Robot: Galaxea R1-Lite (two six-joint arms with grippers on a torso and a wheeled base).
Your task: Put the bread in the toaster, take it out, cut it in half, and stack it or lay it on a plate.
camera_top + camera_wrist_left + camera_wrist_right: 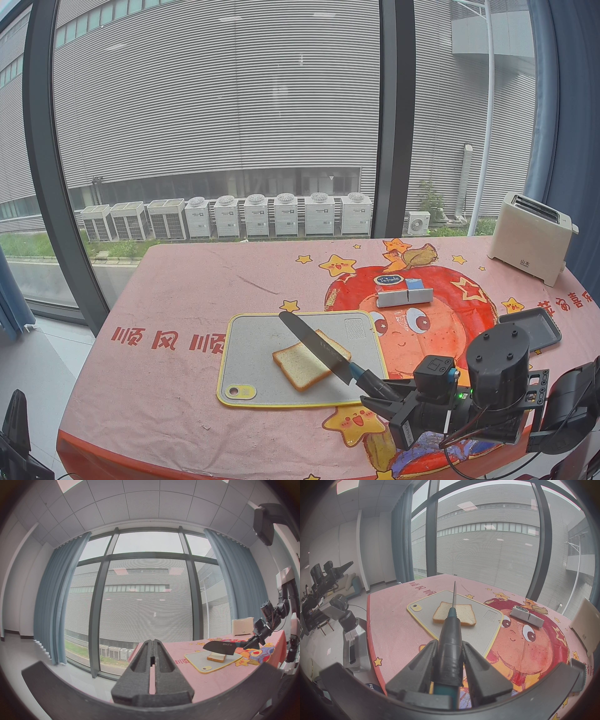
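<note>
One uncut bread slice (304,367) on cutting board (250,375), right gripper (449,645) fingers clamped on knife (314,345) over it, left gripper (152,645) fingers pinched together, empty; looks like cutting step, next needs a press down mid-slice.

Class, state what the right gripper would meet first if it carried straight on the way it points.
Probably the bread on the cutting board, under its knife; height is unclear.

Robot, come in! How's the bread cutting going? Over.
Right hand shut on knife, blade over the bread. Bread whole, flat on cutting board. Left hand shut, beside the table. Nothing blocking the cut.
</note>
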